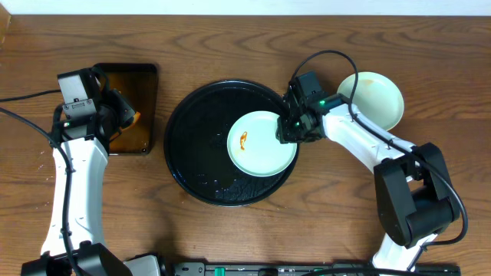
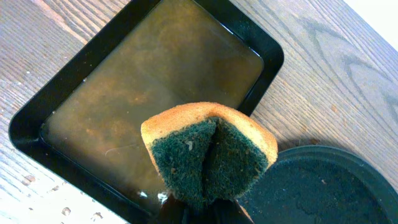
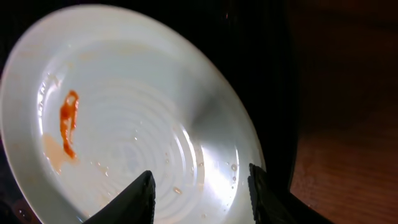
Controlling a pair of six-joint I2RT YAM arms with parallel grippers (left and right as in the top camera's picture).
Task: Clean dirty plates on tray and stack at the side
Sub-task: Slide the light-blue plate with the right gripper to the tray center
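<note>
A pale mint plate (image 1: 261, 143) with an orange-brown smear (image 1: 242, 141) lies on the right half of the large round black tray (image 1: 196, 146). My right gripper (image 1: 288, 130) hovers over the plate's right rim. In the right wrist view the same plate (image 3: 124, 106) fills the frame, and the right gripper (image 3: 200, 190) stands open above it with nothing between its fingers (image 3: 140, 196). A pale yellow plate (image 1: 372, 100) rests on the table to the right of the tray. My left gripper (image 1: 126, 119) is shut on a folded yellow-and-green sponge (image 2: 208, 155).
A rectangular black tray (image 2: 56, 106) of brown liquid lies under the sponge, at the left of the table (image 1: 130, 69). In the left wrist view, the round tray's rim (image 2: 323, 186) shows to its right. Bare wood surrounds both trays.
</note>
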